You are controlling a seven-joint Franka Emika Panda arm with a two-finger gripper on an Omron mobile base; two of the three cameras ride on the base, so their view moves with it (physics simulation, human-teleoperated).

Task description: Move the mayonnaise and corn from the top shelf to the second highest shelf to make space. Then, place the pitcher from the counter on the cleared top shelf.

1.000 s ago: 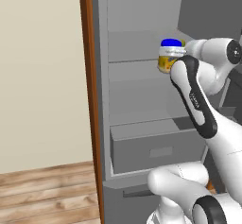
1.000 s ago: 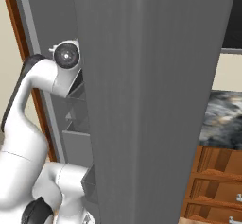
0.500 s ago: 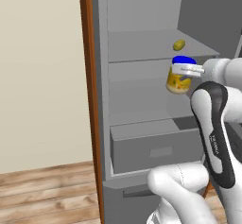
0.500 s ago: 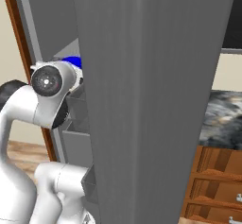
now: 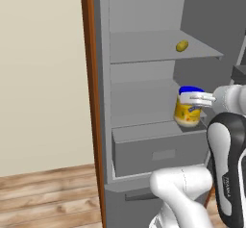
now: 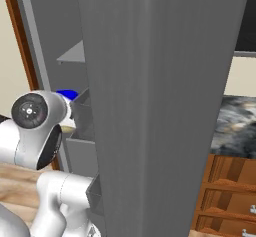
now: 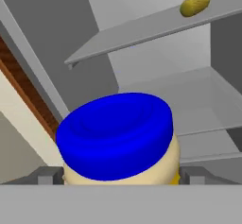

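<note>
The tall grey fridge (image 5: 144, 102) stood open beside a brown wooden door frame (image 5: 91, 102). Its second highest shelf, a flat grey board (image 5: 139, 104) joined to a wide grey drawer front (image 5: 158, 150) with a rectangular recess, had the mayonnaise, a pale jar with a blue lid and yellow label (image 5: 189, 107), held in the air near its right front edge. The white arm's fingers (image 5: 202, 97) were closed on either side of the jar just under its lid, holding it. On the thin grey top shelf (image 5: 144, 46) above lay the corn, a tiny yellow oblong cob (image 5: 181, 46), toward the right.
</note>
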